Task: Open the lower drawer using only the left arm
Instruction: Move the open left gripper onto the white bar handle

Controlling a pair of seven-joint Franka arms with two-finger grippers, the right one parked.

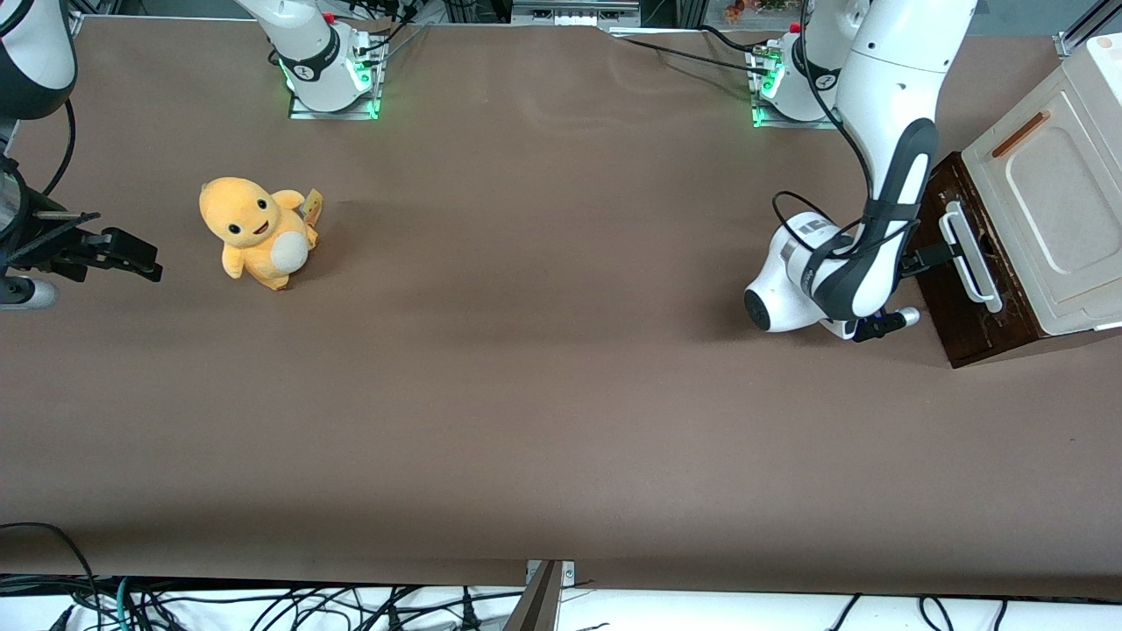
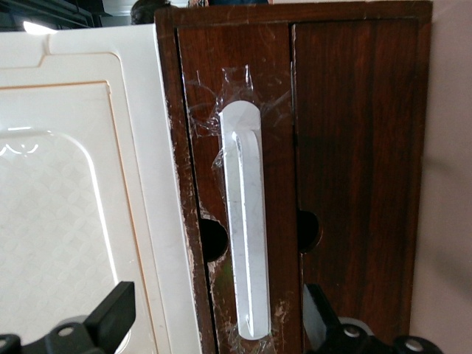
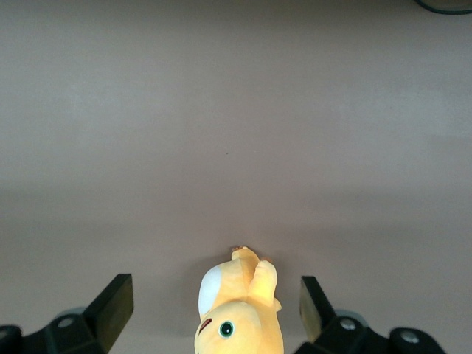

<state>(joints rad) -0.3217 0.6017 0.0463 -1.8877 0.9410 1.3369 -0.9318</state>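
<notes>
The lower drawer (image 1: 940, 302) has a dark brown wooden front and a long white bar handle (image 1: 969, 256). It sits under the cream panel (image 1: 1056, 197) at the working arm's end of the table. My left gripper (image 1: 934, 258) is right in front of the handle and is open. In the left wrist view the black fingers (image 2: 114, 316) stand wide apart, straddling one end of the handle (image 2: 245, 221) without touching it. The gripper (image 2: 219, 316) faces the drawer front (image 2: 276, 133), which lies level with the dark panel (image 2: 361, 147) beside it.
A yellow plush toy (image 1: 257, 230) sits on the brown table (image 1: 543, 368) toward the parked arm's end. The cream panel carries a small orange-brown handle (image 1: 1021, 133). The arm bases (image 1: 333, 83) stand farthest from the front camera.
</notes>
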